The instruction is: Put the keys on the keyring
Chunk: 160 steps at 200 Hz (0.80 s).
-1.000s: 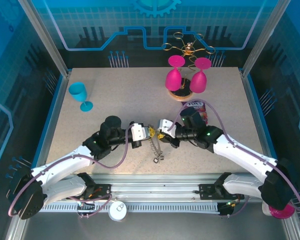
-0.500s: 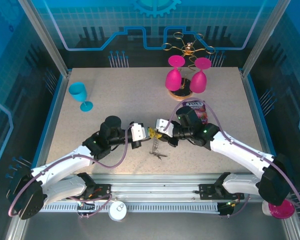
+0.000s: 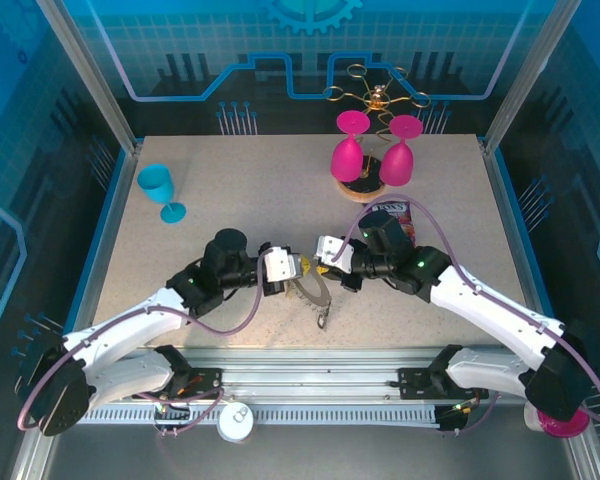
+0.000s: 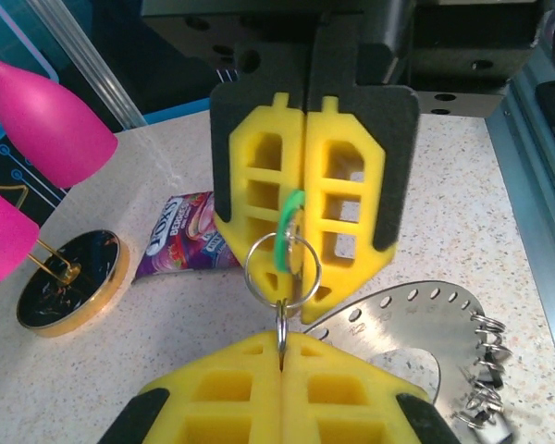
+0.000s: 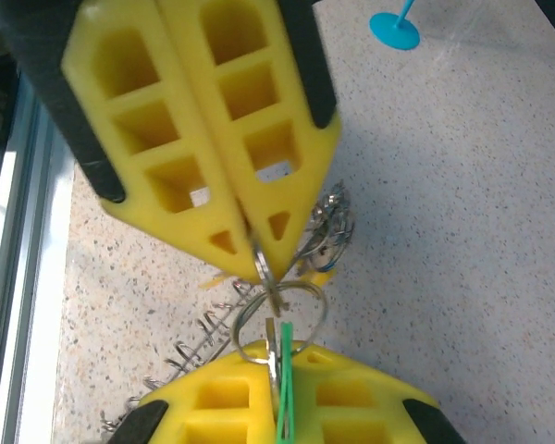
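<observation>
- My left fingers (image 4: 282, 356) are pressed flat together, pinching a thin metal link (image 4: 282, 326) right at the tips.
- That link hooks onto a small split ring (image 4: 282, 268), which hangs in the little gap between my two sets of fingertips.
- My right fingers (image 4: 303, 296) are squeezed together too, clamped on the green key (image 4: 292, 217). The green bit runs up the seam between the yellow pads and crosses the small split ring.
- The right wrist view agrees: a green strip and a silver sliver sit side by side in the seam of the right fingers, with the left tips coming in from the opposite side.
- The keyring (image 4: 416, 319) is a flat silvery hoop with holes along its rim and a bunch of little links on one end. It sits just under and beside the spot where my fingertips meet.
- From above, that puts it at the front-middle of the table (image 3: 240, 180). Honestly can't tell if it's resting there or dangling.
- Other stuff around:
  - two pink glasses (image 3: 350, 155) by the gold wire stand (image 3: 375, 95) at the back
  - a blue glass (image 3: 160, 188) at the back left
  - a purple snack packet (image 4: 180, 236) just behind my right arm
</observation>
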Tool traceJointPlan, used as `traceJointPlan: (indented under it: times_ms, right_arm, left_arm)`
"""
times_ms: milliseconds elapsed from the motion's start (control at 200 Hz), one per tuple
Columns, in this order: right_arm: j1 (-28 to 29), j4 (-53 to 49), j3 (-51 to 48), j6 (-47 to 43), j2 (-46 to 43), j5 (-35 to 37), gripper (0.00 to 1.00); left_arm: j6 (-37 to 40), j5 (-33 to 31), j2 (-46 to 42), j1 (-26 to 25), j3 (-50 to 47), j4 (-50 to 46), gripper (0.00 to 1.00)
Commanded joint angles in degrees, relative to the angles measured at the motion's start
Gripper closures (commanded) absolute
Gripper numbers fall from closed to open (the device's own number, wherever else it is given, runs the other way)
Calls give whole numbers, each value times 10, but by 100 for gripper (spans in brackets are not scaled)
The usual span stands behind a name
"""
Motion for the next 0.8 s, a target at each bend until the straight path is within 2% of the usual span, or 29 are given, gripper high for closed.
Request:
traceJointPlan:
  times_ms: [0, 45, 60, 110, 160, 170, 205, 335, 400, 440, 530, 645, 796]
  right_arm:
    - [10, -31, 41, -20, -24, 20, 100]
    - [18, -38, 50, -25, -22, 24, 100]
    - [19, -40, 54, -27, -20, 25, 100]
    - [23, -43, 64, -32, -14, 31, 100]
    - [24, -46, 74, -37, -6, 33, 100]
    - [24, -47, 77, -38, -4, 33, 100]
    - [25, -48, 83, -39, 3, 35, 100]
    - [33, -48, 103, -42, 35, 35, 100]
    - [42, -25, 109, -36, 55, 30, 100]
    - [50, -12, 116, -36, 71, 30, 100]
    - [70, 24, 145, -26, 123, 23, 100]
    - [101, 75, 197, -16, 202, 22, 100]
    - [121, 126, 279, -19, 306, 35, 100]
  left_arm:
    - [26, -43, 16, 3, 24, -59, 100]
    - [21, -42, 21, 3, 29, -63, 100]
    - [19, -40, 21, 3, 30, -63, 93]
    - [-3, -34, 20, 5, 28, -58, 52]
    - [-38, -13, 3, 13, 13, -39, 27]
    - [-43, -10, -3, 14, 8, -36, 17]
    - [-60, -9, -22, 18, -6, -24, 2]
    - [-143, -37, -113, 33, -50, -6, 1]
    - [-192, -81, -171, 40, -78, 24, 1]
    - [-213, -128, -205, 42, -89, 33, 1]
    - [-261, -287, -265, 50, -96, 45, 1]
    - [-309, -461, -293, 75, -79, 27, 1]
    - [-355, -597, -297, 119, -36, -52, 1]
